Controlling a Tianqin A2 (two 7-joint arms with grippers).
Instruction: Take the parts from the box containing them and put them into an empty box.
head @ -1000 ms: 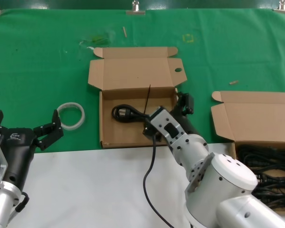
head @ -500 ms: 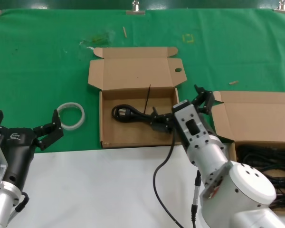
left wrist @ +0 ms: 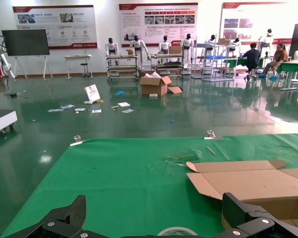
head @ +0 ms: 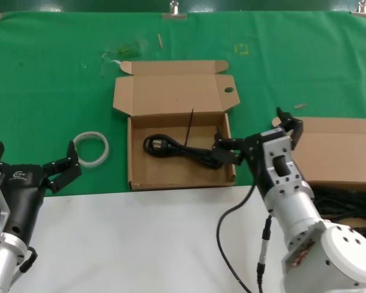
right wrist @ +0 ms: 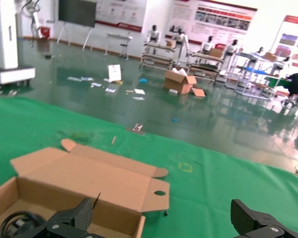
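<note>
Green mat [head: 49, 79], parts [head: 344, 207] half-hidden by right arm [head: 293, 201]

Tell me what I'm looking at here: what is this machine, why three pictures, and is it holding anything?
It is a robot with two arms, each ending in fingers. One picture looks down from its head; the other two come from cameras on its wrists. On the green cloth lie a middle box with one black cord inside, a box of cords at the right, and a white ring. The right gripper hangs open between the boxes, holding nothing. The left gripper waits open near the ring.
</note>
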